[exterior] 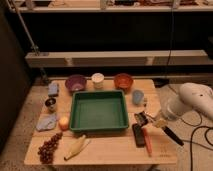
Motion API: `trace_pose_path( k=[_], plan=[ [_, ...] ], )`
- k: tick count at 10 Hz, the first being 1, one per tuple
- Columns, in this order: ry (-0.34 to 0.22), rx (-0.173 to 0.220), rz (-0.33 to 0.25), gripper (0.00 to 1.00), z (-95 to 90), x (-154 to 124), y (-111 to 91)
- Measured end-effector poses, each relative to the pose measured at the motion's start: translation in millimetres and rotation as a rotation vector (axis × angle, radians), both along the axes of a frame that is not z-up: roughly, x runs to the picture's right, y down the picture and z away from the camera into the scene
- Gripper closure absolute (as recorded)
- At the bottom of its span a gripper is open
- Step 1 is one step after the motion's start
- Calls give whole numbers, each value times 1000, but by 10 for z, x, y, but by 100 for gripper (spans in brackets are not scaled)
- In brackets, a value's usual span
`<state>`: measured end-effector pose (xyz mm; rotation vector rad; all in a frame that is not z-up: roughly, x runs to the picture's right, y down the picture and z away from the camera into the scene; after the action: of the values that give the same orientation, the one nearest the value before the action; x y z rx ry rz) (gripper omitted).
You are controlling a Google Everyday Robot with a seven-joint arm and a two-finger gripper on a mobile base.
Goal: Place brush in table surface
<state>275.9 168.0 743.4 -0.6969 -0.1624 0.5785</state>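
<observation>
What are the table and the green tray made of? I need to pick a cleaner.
Table: looks like pale wood with a matte finish, plank seams visible. Tray: probably plastic, even green, slightly glossy. The tool is at the table's right edge, holding the brush.

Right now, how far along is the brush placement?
Done: the brush is picked up, its squarish head above the right side of the table surface, beside the green tray.
In hand: the hand is shut on the brush's handle, above the black bar and orange-red stick.
Left: lower the brush onto bare wood and release; whether the head touches the table yet can't be told.
</observation>
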Motion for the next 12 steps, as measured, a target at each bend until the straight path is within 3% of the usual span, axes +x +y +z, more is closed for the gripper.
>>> trace_pose_path(
  k=[7, 12],
  plan=[
    [122, -52, 45, 66, 36, 61, 277],
    [194, -77, 132, 66, 86, 273, 419]
  ],
)
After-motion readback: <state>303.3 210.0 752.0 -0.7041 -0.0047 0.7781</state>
